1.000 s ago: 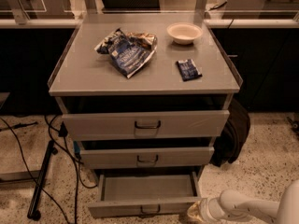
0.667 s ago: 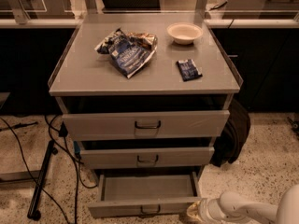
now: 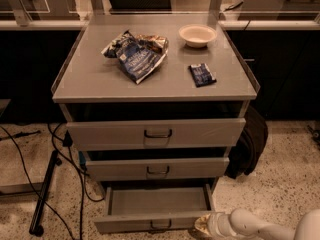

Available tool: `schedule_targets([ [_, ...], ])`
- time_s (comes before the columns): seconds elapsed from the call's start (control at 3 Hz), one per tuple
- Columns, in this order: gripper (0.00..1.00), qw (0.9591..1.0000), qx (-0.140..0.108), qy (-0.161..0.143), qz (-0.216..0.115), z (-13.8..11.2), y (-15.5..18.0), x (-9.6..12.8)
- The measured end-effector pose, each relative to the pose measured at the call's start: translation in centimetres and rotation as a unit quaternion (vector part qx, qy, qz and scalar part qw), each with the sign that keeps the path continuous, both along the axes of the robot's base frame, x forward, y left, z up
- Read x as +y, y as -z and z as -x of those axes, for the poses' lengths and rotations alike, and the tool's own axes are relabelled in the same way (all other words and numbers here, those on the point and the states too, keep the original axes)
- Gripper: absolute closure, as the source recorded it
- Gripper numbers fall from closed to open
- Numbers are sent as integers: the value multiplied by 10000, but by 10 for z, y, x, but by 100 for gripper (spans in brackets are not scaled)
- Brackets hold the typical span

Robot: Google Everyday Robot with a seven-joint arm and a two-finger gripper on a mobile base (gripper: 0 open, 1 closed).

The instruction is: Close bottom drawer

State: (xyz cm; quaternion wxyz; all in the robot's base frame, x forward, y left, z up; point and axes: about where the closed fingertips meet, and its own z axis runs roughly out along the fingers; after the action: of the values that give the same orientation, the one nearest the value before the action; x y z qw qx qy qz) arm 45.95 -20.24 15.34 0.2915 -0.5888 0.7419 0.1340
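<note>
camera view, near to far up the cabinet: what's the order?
bottom drawer (open, gripper by its front right corner) → middle drawer → top drawer → blue packet → white bowl

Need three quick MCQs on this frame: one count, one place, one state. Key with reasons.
1. How many things lie on the cabinet top?
A. One
B. Three
C. Five

2. Where is the gripper?
A. Resting on the cabinet top
B. By the front right corner of the bottom drawer
C. Out of view

3. The bottom drawer is:
A. Pulled out, empty
B. Shut flush
C. Removed

Key:
1 B: chip bag, bowl, blue packet.
2 B: it sits low beside that corner.
3 A: its bare inside shows.
</note>
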Motion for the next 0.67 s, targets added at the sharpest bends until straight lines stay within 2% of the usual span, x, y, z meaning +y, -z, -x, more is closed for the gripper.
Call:
schedule_targets([
  [0.33, 100, 9987, -504, -101, -75, -10, 6, 7],
  [0.67, 100, 9945, -1026, -140, -150, -25, 7, 10],
])
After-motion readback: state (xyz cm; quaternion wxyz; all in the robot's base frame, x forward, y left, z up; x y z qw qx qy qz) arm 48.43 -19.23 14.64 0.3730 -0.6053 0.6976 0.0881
